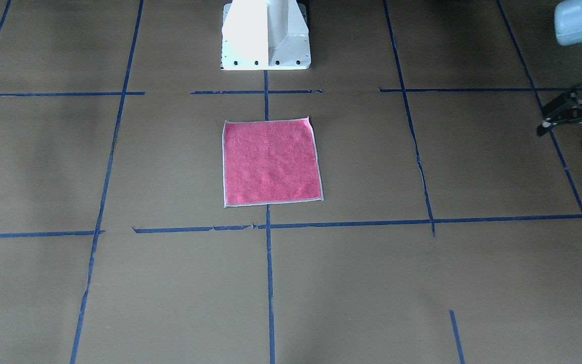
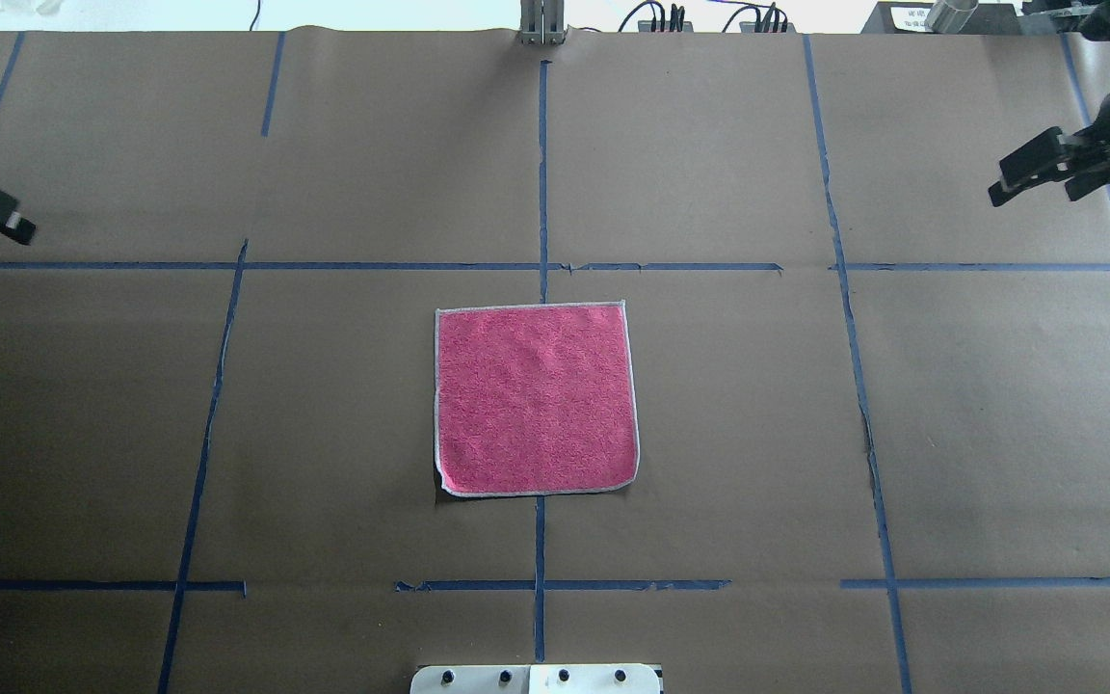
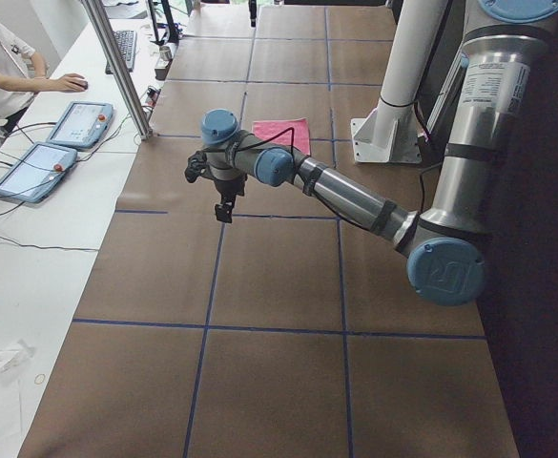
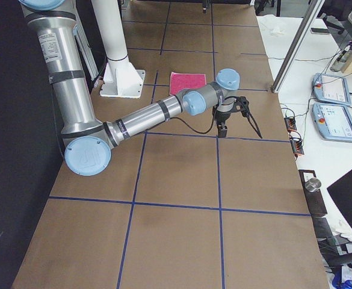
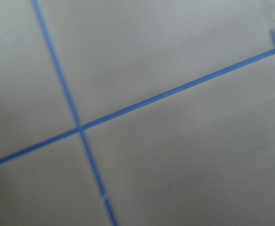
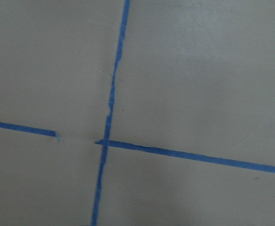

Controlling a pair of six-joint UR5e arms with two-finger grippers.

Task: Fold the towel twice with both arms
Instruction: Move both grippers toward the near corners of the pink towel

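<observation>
Both claws [image 1: 564, 136] [image 2: 1035, 193] well apart from towel [image 2: 536, 400]

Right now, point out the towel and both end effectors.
towel [image 2: 536, 400], overhead view, middle of the pink face.
left end effector [image 1: 564, 136], front-facing view, midway between its fingertips.
right end effector [image 2: 1032, 191], overhead view, midway between its fingertips.

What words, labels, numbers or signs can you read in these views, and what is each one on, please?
None can be read for certain.
White label on the left arm: print too small to read.
Matching label on the right arm: too small.
Raised mark on the blue joint cap: too blurred.
White sheet, overhead view's top right: too small.
The towel bears no text.
</observation>
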